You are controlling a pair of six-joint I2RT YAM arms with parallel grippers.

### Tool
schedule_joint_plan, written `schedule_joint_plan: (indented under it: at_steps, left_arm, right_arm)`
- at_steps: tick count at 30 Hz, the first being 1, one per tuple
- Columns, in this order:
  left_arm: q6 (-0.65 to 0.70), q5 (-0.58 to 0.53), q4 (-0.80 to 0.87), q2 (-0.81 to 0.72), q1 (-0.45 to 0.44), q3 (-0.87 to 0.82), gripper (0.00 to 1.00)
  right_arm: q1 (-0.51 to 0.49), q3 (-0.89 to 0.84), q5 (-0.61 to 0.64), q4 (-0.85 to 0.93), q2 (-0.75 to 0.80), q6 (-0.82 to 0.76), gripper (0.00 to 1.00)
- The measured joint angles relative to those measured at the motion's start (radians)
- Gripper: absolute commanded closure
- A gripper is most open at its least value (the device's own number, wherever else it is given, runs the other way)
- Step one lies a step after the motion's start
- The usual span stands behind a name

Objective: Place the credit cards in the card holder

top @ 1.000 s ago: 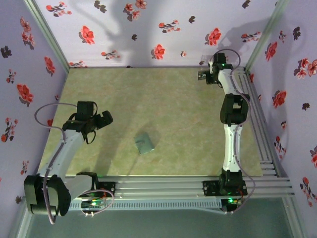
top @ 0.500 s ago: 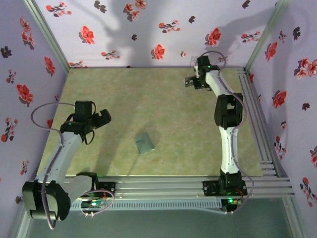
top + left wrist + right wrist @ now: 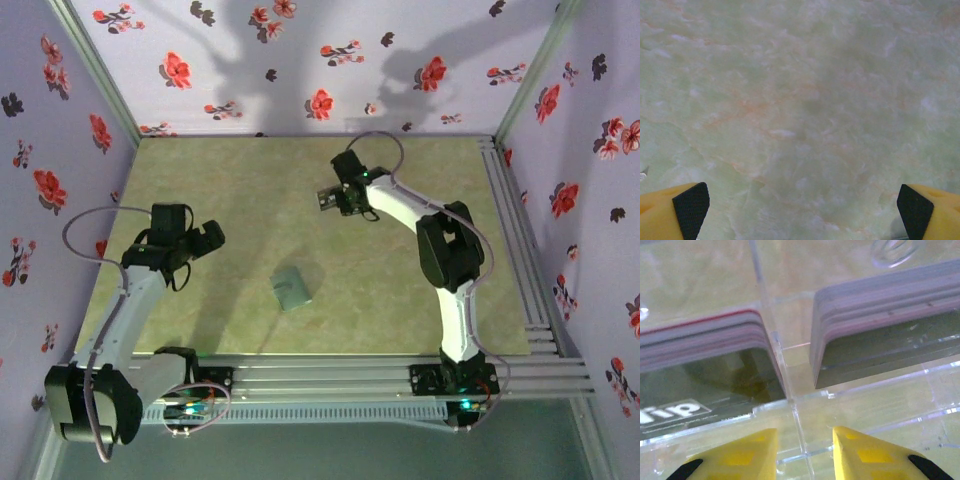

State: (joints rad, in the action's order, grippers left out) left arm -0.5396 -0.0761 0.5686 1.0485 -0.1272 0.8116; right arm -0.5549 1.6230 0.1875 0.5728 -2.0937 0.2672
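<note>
Two stacks of credit cards, one on the left (image 3: pixel 705 342) and one on the right (image 3: pixel 880 302), stand in a clear plastic box (image 3: pixel 855 400) with a thin divider between them. The cards' edges look grey-pink, with one red edge on the left stack. My right gripper (image 3: pixel 805 455) straddles the box's divider and is shut on the box. From above, that gripper (image 3: pixel 335 197) hangs over the back middle of the table. The grey-teal card holder (image 3: pixel 291 288) lies closed near the table's front middle. My left gripper (image 3: pixel 210 238) hovers open left of it, with only bare tabletop (image 3: pixel 800 100) below.
Flowered walls enclose the green marbled table (image 3: pixel 250 190). An aluminium rail frame (image 3: pixel 520 250) runs along the right and front edges. The right arm's elbow (image 3: pixel 450 250) rises over the table's right half.
My right gripper has swung from the back right corner leftward and nearer, to the back middle of the table, carrying the clear box of cards. The left arm has barely moved.
</note>
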Motion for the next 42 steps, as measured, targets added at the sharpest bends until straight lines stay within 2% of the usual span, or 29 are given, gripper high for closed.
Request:
schedule_joint_plan:
  at_steps: [9, 16, 20, 26, 29, 36, 42]
  left_arm:
    - [-0.003, 0.028, -0.007, 0.011, -0.001, -0.010, 0.00]
    - [-0.064, 0.100, -0.010, 0.011, -0.002, -0.051, 0.02]
    - [-0.094, 0.206, 0.039, 0.037, -0.013, -0.053, 0.05]
    - [-0.125, 0.362, 0.061, 0.047, -0.070, -0.093, 0.09]
    - [-0.134, 0.419, 0.061, 0.060, -0.093, -0.111, 0.11]
    - [-0.136, 0.470, 0.073, 0.153, -0.105, -0.103, 0.10]
    - [-0.134, 0.467, 0.081, 0.175, -0.105, -0.037, 0.09]
  right_arm:
    - [-0.086, -0.029, 0.023, -0.057, 0.003, 0.104, 0.66]
    - [-0.101, -0.035, -0.006, -0.081, 0.018, 0.124, 0.54]
    - [-0.101, -0.071, -0.045, -0.075, 0.092, 0.082, 0.47]
    - [-0.109, -0.193, -0.225, -0.069, 0.269, 0.038, 0.45]
    - [-0.153, -0.280, -0.336, -0.083, 0.327, 0.051, 0.47]
    - [-0.335, -0.407, -0.488, -0.084, 0.325, 0.086, 0.44]
    - [-0.358, -0.431, -0.532, -0.070, 0.296, 0.082, 0.46]
